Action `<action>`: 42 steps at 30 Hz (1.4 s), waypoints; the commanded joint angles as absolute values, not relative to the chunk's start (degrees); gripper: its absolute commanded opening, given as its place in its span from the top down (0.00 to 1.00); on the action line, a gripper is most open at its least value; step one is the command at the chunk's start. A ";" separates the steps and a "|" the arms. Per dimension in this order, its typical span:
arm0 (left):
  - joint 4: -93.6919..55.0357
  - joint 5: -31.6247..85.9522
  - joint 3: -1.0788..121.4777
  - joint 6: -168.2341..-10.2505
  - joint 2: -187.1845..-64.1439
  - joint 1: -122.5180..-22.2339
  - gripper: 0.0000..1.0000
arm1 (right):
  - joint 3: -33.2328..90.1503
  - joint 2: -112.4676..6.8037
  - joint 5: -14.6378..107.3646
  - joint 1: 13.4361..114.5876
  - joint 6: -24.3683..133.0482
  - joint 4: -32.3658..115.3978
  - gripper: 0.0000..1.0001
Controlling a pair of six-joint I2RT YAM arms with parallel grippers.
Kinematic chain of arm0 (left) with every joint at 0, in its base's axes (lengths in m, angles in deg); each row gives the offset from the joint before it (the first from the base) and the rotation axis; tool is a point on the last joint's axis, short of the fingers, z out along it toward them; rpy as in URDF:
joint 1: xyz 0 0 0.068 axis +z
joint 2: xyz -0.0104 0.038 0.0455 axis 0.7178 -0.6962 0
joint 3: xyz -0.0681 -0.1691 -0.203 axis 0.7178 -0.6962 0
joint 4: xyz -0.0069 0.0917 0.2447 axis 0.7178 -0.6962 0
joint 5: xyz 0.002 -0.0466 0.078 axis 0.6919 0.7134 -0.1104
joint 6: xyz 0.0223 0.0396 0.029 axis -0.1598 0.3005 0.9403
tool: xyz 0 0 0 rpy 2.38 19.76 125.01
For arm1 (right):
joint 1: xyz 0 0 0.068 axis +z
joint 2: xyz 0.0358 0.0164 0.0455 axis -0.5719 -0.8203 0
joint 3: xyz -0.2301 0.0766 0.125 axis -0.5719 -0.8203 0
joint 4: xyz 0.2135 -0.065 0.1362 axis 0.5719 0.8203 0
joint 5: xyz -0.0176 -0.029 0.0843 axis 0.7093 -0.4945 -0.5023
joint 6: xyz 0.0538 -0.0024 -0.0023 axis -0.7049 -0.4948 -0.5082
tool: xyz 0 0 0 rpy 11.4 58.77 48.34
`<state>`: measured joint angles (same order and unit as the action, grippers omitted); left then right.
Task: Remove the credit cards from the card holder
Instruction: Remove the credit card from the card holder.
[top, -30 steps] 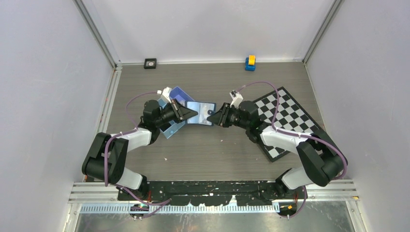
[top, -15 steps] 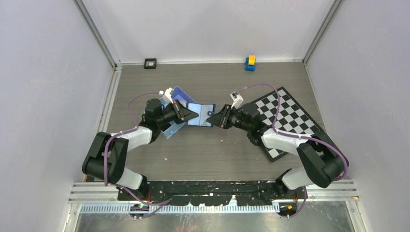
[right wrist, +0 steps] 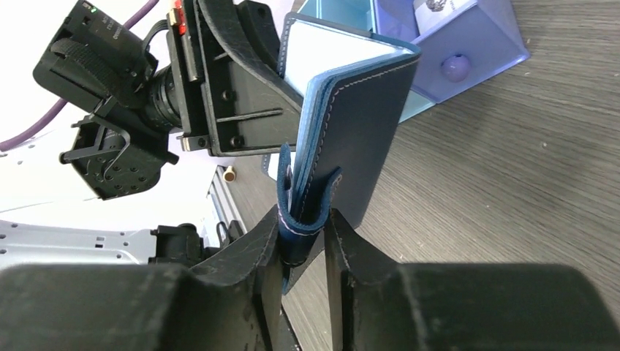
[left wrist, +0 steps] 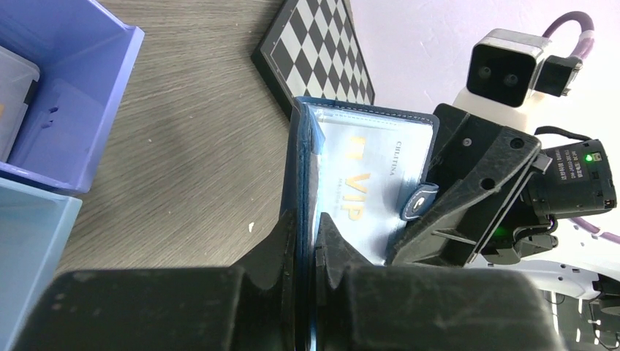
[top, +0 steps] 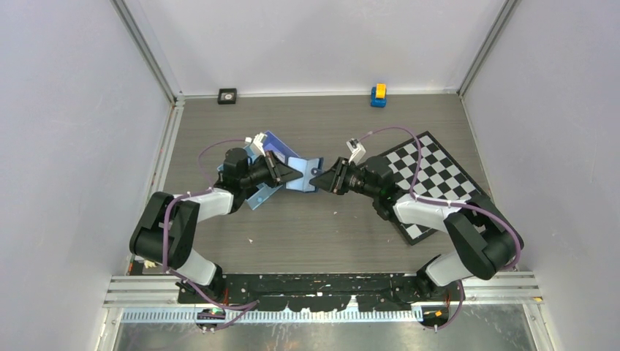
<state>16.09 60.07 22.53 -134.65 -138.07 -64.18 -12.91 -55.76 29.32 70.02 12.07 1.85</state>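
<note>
Spanning the gap between both arms, the dark navy fold-over card holder is held upright just right of the blue plastic compartment tray. The left gripper is clenched on one cover's edge; the right gripper pinches the other cover's strap tab. A pale VIP-lettered credit card sits in the inner pocket, its long axis running away from the left gripper. It faces the left gripper.

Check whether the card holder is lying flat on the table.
No, the card holder is held up on edge and partly open, the left gripper pinching one cover and the right gripper pinching its strap.
</note>
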 commanded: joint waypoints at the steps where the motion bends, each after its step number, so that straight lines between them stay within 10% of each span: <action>1: 17.83 60.96 24.26 -134.71 -137.68 -65.12 1.00 | -11.21 -53.44 27.38 71.08 12.27 -2.19 0.64; 19: 14.94 59.40 24.07 -132.99 -135.82 -65.04 1.00 | -10.46 -52.73 30.62 71.05 13.44 2.16 0.79; 27: 12.62 57.91 23.91 -131.44 -133.86 -65.08 1.00 | -10.68 -52.24 31.23 70.98 14.34 3.29 0.48; 42: 12.81 58.27 23.99 -131.45 -134.09 -65.12 1.00 | -10.36 -52.48 31.00 71.03 14.19 3.69 0.74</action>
<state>11.19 57.49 22.53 -132.38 -135.90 -64.88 -12.56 -54.60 30.80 70.78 13.67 5.89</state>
